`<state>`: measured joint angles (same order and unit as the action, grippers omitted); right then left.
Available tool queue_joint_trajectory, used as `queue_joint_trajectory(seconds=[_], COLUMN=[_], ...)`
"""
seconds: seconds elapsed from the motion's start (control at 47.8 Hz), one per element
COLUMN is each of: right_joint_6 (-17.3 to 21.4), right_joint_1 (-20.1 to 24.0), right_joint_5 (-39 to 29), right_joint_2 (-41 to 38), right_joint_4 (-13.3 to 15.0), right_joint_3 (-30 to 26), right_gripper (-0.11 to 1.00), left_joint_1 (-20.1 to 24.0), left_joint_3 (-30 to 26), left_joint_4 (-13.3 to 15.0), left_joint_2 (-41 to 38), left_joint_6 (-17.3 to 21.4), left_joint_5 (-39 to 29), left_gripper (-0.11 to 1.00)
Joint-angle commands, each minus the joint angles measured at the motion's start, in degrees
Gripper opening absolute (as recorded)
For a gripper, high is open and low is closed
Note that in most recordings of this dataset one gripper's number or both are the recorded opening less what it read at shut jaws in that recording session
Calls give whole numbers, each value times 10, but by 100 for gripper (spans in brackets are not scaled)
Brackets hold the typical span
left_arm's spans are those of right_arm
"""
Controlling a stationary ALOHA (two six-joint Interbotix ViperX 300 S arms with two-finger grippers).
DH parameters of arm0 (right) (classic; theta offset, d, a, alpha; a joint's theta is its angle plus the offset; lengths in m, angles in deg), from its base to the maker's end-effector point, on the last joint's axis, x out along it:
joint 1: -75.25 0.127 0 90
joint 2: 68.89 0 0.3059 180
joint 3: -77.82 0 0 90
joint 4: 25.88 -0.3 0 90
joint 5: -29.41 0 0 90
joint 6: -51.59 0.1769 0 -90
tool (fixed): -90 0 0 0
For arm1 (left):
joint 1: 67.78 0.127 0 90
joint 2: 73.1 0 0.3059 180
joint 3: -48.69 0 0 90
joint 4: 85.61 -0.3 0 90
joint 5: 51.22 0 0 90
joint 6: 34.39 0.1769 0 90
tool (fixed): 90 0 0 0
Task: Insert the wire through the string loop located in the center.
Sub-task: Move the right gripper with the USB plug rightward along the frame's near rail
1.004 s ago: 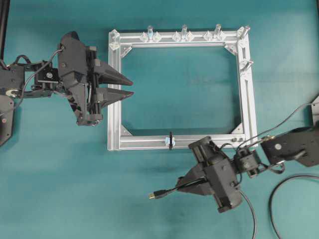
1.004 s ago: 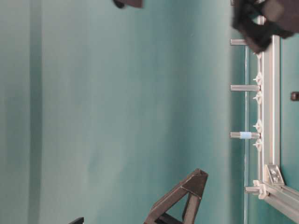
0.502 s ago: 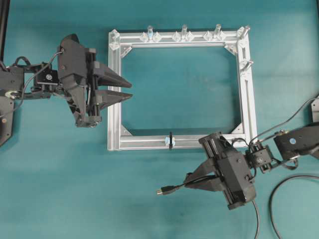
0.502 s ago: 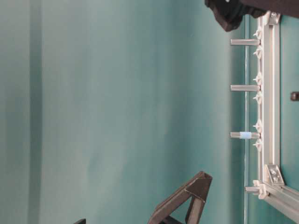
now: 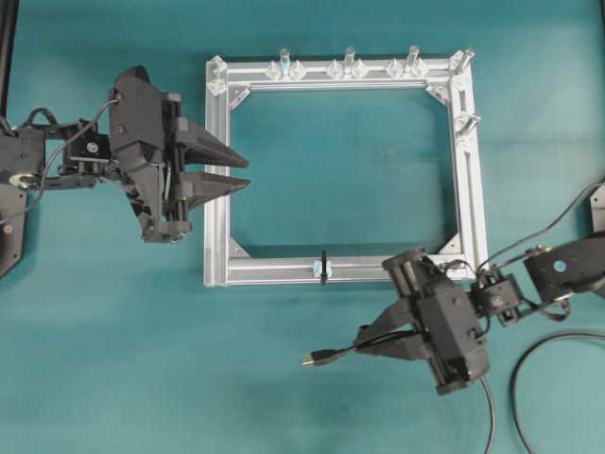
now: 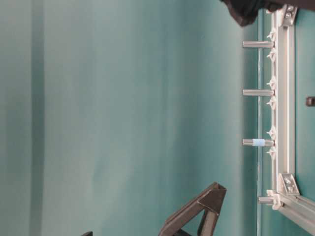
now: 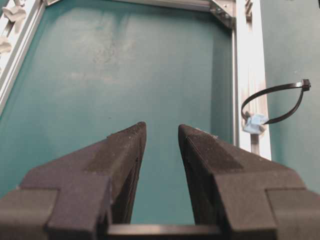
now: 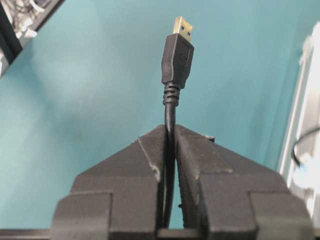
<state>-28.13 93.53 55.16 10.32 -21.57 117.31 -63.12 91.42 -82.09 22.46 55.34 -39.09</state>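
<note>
In the table-level view almost everything is cut off: only one edge of the frame (image 6: 284, 98), four short posts and dark corners of the two arms can be seen, and only the loop's dark top end shows at the right edge. From overhead the loop (image 5: 323, 267) is only a thin dark line across the frame's bar at 6 o'clock; its shape is clear only in the left wrist view, where it stands as a thin black ring (image 7: 274, 102) on the bar, next to a small pale blue piece. The bench (image 5: 113, 359) is covered with a flat teal surface, a little scuffed inside the frame. The frame (image 5: 469, 189) is a square of silver grooved aluminium bars with corner brackets and upright bolts along the 12 o'clock side. The right gripper (image 5: 363, 339) is at about 5 o'clock from the loop, off the frame, with its jaws closed tightly on the wire (image 8: 171, 125); the black plug with a gold tip (image 5: 318, 358) sticks out toward 9 o'clock. The rest of the wire trails from behind the gripper toward 6 o'clock, out of the overhead picture. The left gripper (image 5: 242, 171) is over the frame's 9 o'clock bar, its ribbed black jaws partly apart and holding nothing.
</note>
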Motion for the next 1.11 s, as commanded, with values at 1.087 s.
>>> queue_joint_trajectory(seconds=[1.087], right_joint_6=[-1], right_joint_1=[-48], right_joint_5=[-48], right_joint_2=[129], right_joint_4=[-78], right_joint_3=[120], right_gripper=[6], left_joint_1=[-5], left_joint_3=[-4], left_joint_4=[-1], left_joint_2=[11], left_joint_6=[-3], left_joint_5=[3], left_gripper=[35])
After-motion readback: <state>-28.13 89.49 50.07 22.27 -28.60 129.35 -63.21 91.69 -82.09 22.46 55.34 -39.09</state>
